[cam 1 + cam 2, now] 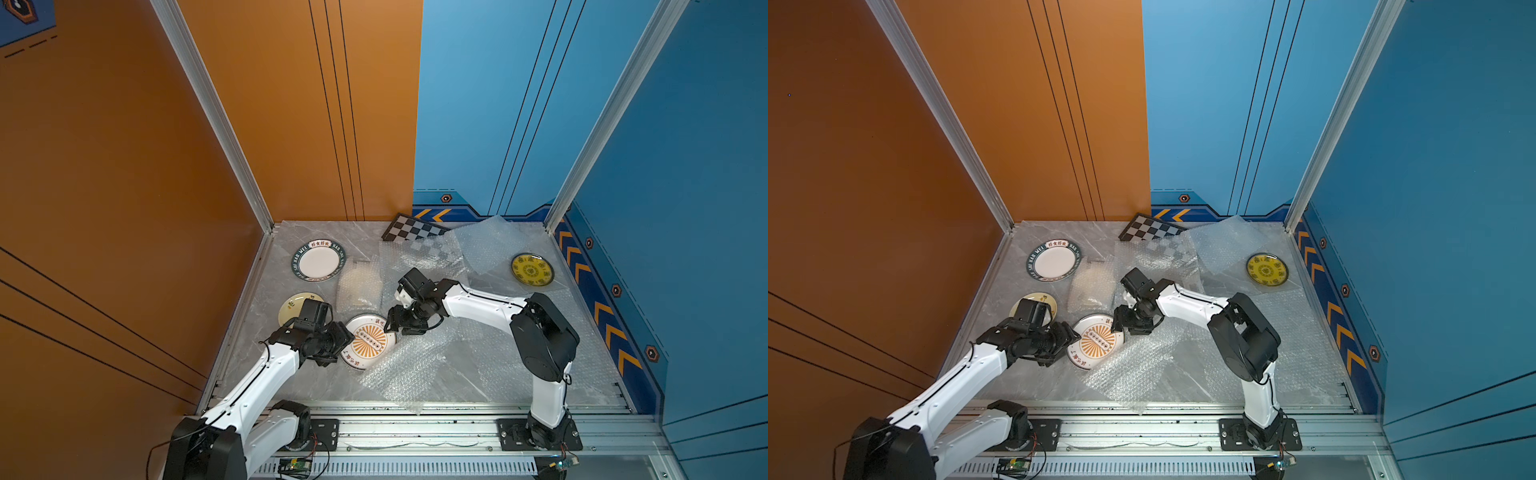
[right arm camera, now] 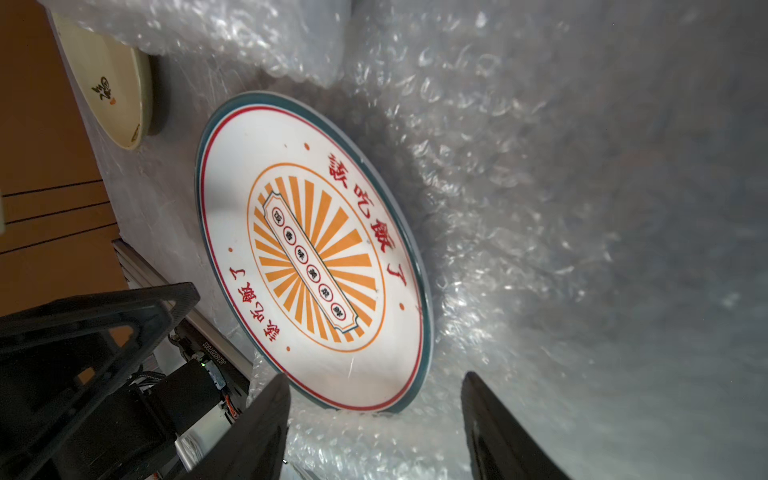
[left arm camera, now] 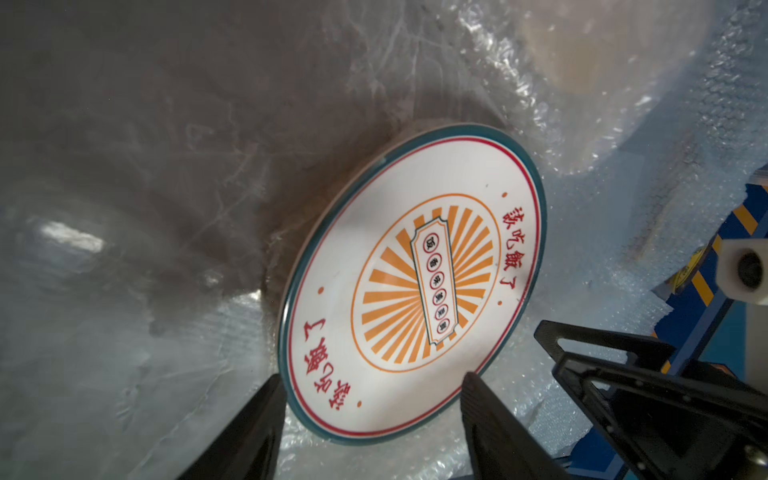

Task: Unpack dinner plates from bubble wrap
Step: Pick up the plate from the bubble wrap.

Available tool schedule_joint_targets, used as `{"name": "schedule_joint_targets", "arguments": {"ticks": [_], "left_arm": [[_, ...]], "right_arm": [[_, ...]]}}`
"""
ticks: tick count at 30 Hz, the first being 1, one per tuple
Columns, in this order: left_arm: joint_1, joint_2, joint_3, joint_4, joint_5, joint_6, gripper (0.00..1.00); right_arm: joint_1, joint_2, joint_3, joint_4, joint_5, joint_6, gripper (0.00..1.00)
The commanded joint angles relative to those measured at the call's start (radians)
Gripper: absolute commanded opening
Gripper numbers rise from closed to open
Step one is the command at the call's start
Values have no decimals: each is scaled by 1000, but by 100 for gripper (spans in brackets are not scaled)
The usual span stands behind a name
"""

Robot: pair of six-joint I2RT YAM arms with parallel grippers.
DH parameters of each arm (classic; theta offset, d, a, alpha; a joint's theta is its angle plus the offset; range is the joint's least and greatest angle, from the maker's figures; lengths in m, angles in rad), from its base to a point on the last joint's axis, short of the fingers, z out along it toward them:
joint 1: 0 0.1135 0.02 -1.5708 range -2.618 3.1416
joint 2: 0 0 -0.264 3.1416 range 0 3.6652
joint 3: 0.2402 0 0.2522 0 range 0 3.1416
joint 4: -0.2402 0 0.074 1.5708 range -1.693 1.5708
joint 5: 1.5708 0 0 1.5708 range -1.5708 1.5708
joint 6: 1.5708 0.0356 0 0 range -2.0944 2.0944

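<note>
while a wrapped bundle (image 1: 359,289) sits just behind it and loose bubble wrap (image 1: 415,365) lies under its right edge, the sunburst plate (image 1: 369,341) rests bare on the table (image 1: 291,237). the left arm hides part of a cream plate (image 1: 291,309). left gripper (image 3: 370,380) and right gripper (image 2: 374,380) stand wide apart at opposite rims, holding nothing; whether they touch the plate can't be told.

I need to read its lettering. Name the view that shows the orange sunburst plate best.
Right wrist: the orange sunburst plate is large, its whole face sharp and almost unobstructed. Left wrist shows it equally large, but a fingertip overlaps its rim. In both top views it is small, lettering illegible.
</note>
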Motion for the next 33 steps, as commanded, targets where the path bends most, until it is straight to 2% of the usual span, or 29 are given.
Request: {"name": "schedule_joint_targets", "arguments": {"ticks": [1, 6, 13, 19, 21, 30, 33], "left_arm": [[48, 36, -9, 69, 55, 21, 68], [106, 85, -17, 89, 83, 68, 67], [156, 132, -23, 96, 106, 125, 67], [161, 197, -30, 138, 139, 153, 65], [162, 213, -35, 163, 155, 156, 60], [148, 244, -38, 206, 186, 156, 55], [145, 248, -33, 209, 192, 154, 55]], "right_arm": [[-24, 6, 20, 7, -73, -72, 67], [-29, 41, 14, 44, -140, -83, 66], [-19, 96, 12, 71, -173, -76, 65], [-5, 112, 11, 141, -196, -51, 62], [-2, 112, 1, 187, -205, -32, 60], [15, 101, -76, 401, -240, 78, 45], [23, 97, -86, 413, -218, 90, 35]]}}
